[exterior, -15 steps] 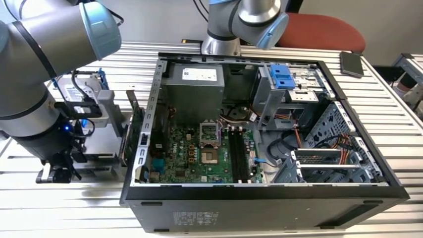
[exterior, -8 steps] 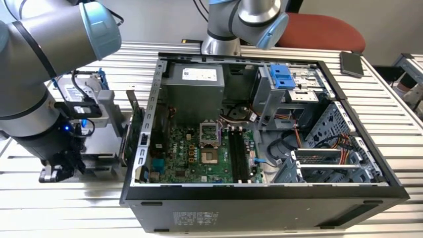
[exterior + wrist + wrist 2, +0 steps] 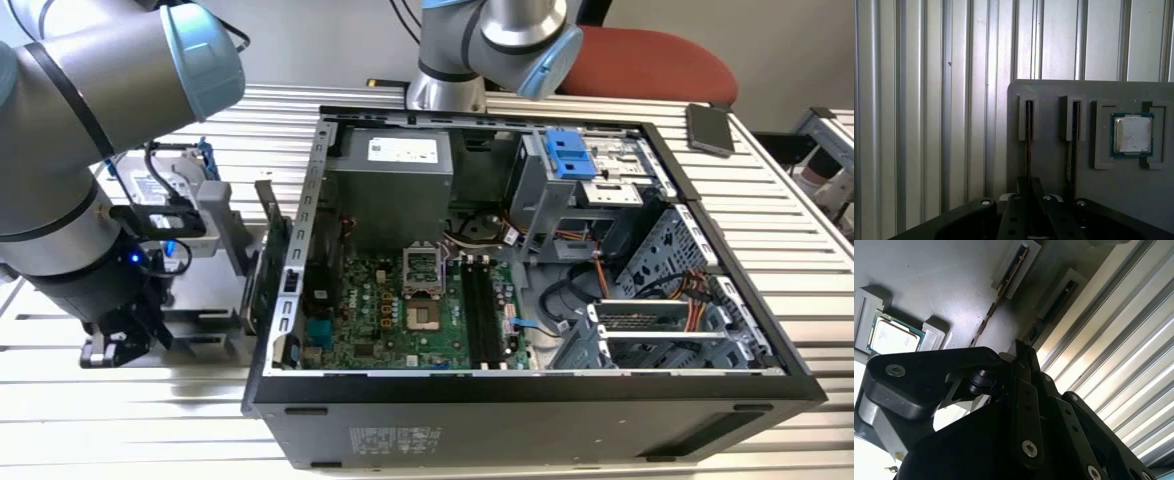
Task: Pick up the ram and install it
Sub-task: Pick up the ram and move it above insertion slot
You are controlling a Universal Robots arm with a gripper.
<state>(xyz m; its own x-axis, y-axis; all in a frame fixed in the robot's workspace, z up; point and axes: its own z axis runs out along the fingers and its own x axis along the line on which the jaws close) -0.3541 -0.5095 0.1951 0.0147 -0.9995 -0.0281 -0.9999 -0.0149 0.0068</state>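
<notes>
Now | ram [image 3: 1028, 145] stands on edge in a slot of the grey holder [image 3: 1054, 92], probably so its long edge is offered for a pinch | end effector [image 3: 1030, 200] straddles it above the holder | it looks closed

The exterior view looks down at a slant, from some way off, on the open case [image 3: 534, 400] and the slatted worktop [image 3: 801, 250]. My arm [image 3: 80, 150] looms large at the exterior view's left. Both wrist views sit close behind my hand [image 3: 1029, 186] [image 3: 1021, 347], the first facing the worktop squarely, the second obliquely. They share the grey tray [image 3: 1049, 165] [image 3: 944, 280] and its chip [image 3: 1132, 134] [image 3: 894, 337].
</notes>
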